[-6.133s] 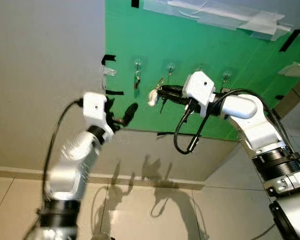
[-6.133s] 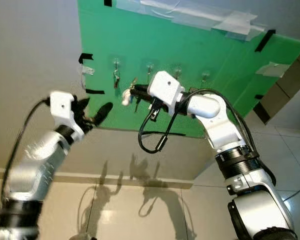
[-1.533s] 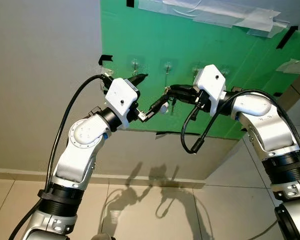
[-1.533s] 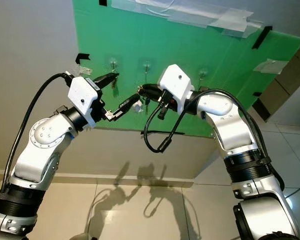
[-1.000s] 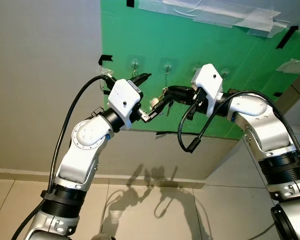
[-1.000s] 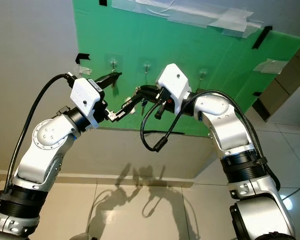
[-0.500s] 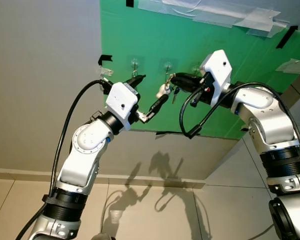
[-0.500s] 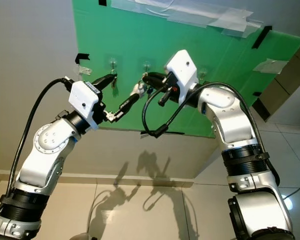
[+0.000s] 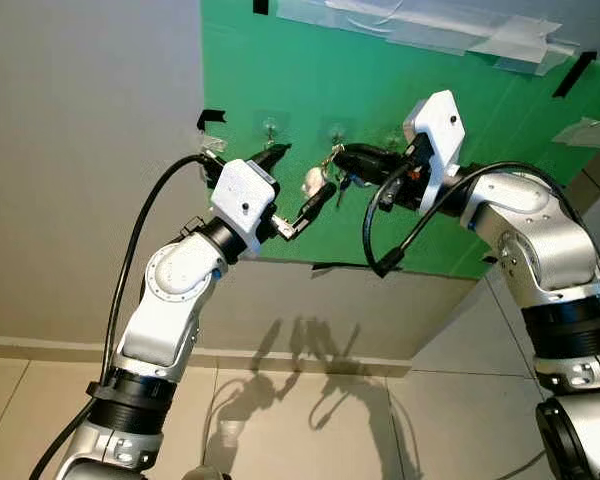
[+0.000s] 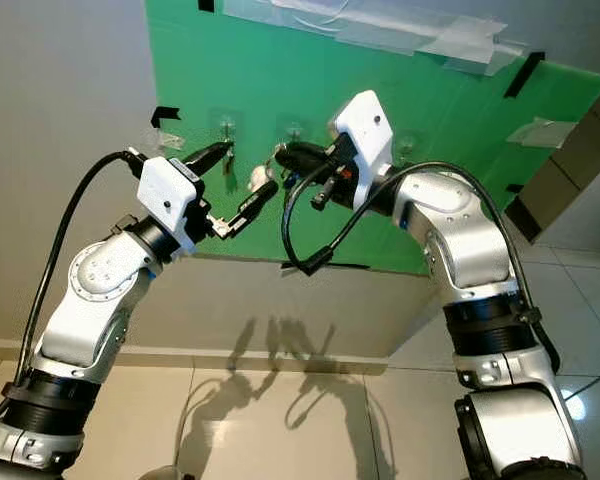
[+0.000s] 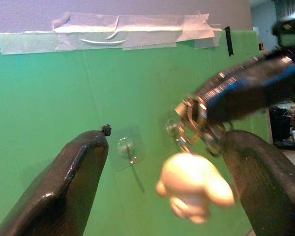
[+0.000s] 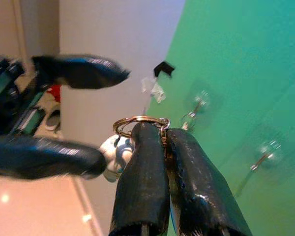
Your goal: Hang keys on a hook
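A green board [image 9: 460, 100] on the wall carries a row of clear stick-on hooks [image 9: 270, 127]. My right gripper [image 9: 340, 156] is shut on the ring of a key bunch [image 12: 137, 122], held just below the second hook [image 9: 335, 130]. A white charm [image 9: 314, 181] dangles from the ring. My left gripper [image 9: 305, 172] is open, with the charm hanging between its two fingers [image 11: 69, 182] and touching neither. In the right wrist view two hooks [image 12: 201, 101] stand close beyond the ring.
Strips of clear tape [image 9: 430, 25] and black tape [image 9: 215, 118] hold the board to the grey wall [image 9: 90, 150]. A black cable [image 9: 380, 255] loops under my right arm. A cardboard box [image 9: 595, 190] stands at the right, and pale floor tiles [image 9: 310, 430] lie below.
Over the last second my right gripper kept the keys just below the hook row. The charm swung left between the left gripper's fingers, which stayed open.
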You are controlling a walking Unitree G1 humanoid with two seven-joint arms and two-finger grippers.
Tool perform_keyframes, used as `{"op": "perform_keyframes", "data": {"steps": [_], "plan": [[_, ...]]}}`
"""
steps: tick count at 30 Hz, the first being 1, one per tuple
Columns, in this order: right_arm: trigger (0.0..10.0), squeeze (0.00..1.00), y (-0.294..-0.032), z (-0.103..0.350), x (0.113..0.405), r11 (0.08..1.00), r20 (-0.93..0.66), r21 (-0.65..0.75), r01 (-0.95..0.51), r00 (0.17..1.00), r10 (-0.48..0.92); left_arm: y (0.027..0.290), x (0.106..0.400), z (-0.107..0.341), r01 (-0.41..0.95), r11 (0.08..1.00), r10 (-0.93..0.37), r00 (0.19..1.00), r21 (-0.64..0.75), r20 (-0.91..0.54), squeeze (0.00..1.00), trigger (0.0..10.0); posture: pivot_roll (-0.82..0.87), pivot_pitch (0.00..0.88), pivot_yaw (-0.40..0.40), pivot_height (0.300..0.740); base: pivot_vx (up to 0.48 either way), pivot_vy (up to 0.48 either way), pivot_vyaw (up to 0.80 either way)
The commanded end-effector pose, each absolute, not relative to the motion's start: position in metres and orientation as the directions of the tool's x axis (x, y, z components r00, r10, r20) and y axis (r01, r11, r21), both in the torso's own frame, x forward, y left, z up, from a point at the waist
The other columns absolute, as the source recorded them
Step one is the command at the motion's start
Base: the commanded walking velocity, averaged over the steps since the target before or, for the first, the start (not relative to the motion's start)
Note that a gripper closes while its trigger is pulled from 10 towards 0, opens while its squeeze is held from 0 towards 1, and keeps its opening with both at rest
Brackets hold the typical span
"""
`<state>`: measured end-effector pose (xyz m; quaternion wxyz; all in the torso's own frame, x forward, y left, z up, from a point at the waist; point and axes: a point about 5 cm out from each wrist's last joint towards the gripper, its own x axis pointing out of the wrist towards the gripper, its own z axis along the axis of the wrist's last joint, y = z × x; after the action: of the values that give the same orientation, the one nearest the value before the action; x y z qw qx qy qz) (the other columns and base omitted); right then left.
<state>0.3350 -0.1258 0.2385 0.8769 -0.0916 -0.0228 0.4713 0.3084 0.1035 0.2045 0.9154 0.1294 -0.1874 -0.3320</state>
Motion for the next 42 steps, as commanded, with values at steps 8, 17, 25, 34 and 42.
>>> {"op": "perform_keyframes", "data": {"steps": [8,17,25,34,42], "plan": [[0.0,0.00,-0.131,0.232,0.326,0.540,-0.082,-0.117,-0.834,0.549,0.832,0.100,0.310,0.207,0.568,0.741,-0.664,0.699,0.358,0.265,0.00,8.7,0.02,0.000,-0.095,0.740,0.000,0.000,0.00],[0.0,0.00,-0.128,0.232,0.326,0.561,-0.070,-0.086,-0.823,0.567,0.821,0.093,0.305,0.201,0.590,0.730,-0.678,0.689,0.345,0.257,0.00,8.6,0.02,0.000,-0.097,0.740,0.000,0.000,0.00],[0.0,0.00,-0.128,0.235,0.328,0.578,-0.057,-0.071,-0.813,0.582,0.811,0.092,0.304,0.199,0.602,0.723,-0.686,0.682,0.338,0.252,0.00,7.4,0.02,0.000,-0.098,0.740,0.000,0.000,0.00],[0.0,0.00,-0.129,0.239,0.330,0.595,-0.043,-0.059,-0.801,0.598,0.801,0.090,0.306,0.200,0.595,0.733,-0.676,0.689,0.330,0.260,0.00,3.2,0.02,0.000,-0.097,0.740,0.000,0.000,0.00],[0.0,0.00,-0.129,0.240,0.329,0.593,-0.042,-0.060,-0.803,0.596,0.802,0.091,0.307,0.201,0.589,0.742,-0.667,0.696,0.319,0.266,0.00,0.0,0.02,0.000,-0.098,0.740,0.000,0.000,0.00]]}}
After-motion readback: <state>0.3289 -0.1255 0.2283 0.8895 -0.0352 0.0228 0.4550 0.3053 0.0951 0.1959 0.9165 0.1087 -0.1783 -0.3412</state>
